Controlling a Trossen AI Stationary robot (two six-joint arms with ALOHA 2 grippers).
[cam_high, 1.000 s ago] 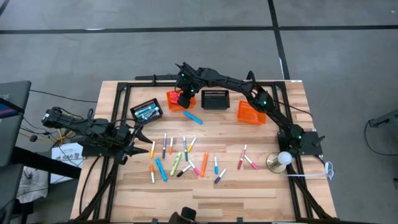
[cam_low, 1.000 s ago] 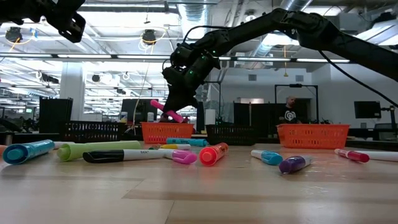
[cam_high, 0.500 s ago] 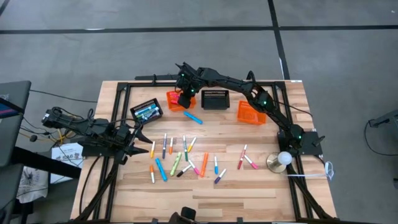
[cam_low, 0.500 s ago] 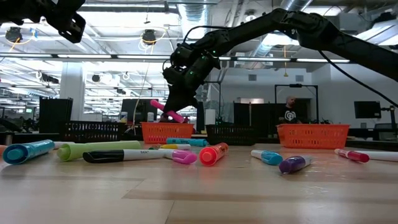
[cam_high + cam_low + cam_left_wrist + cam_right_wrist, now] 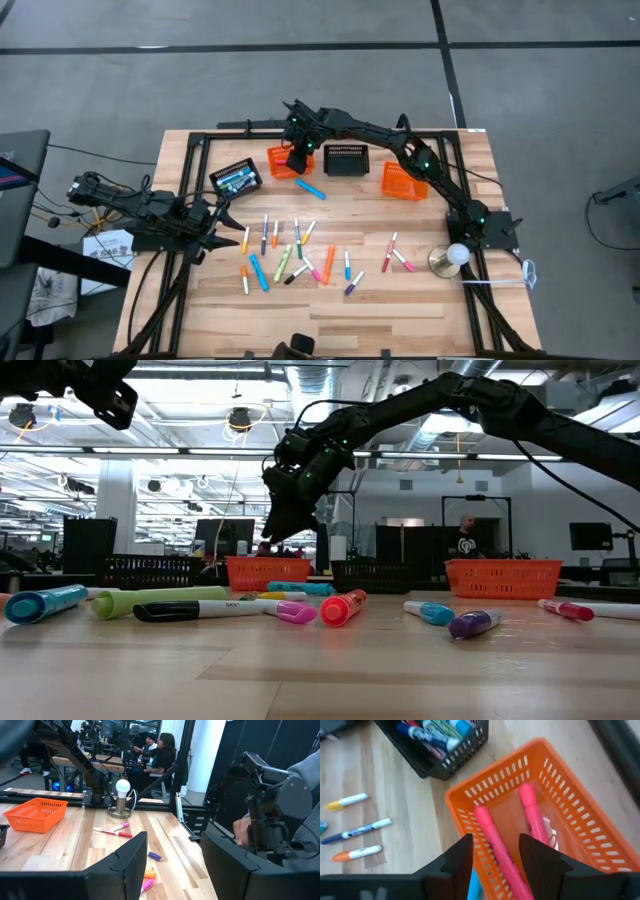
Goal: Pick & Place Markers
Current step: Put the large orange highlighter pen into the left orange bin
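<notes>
Many coloured markers (image 5: 290, 255) lie scattered on the middle of the wooden table. My right gripper (image 5: 495, 855) hangs open over the orange basket (image 5: 453, 795) at the table's far edge, left of centre, pointing slantwise down into it. Two pink markers (image 5: 489, 831) (image 5: 532, 814) lie on the bottom of this basket, below the fingers. In the low view the right gripper (image 5: 281, 528) stands clear above the basket (image 5: 268, 572) with nothing in it. My left gripper (image 5: 226, 236) waits open and level at the table's left side; in its wrist view the left gripper (image 5: 172, 870) is empty.
A black basket (image 5: 236, 178) with several markers stands left of the orange one. Another black basket (image 5: 345, 158) and a second orange basket (image 5: 403, 180) stand to its right. A light blue marker (image 5: 310, 188) lies just in front. A lamp bulb (image 5: 455, 257) stands near the right edge.
My right gripper has opened while staying in place over the orange basket. The pink marker that stuck out of its fingers has dropped away from them and no longer shows at the gripper in the low view.
</notes>
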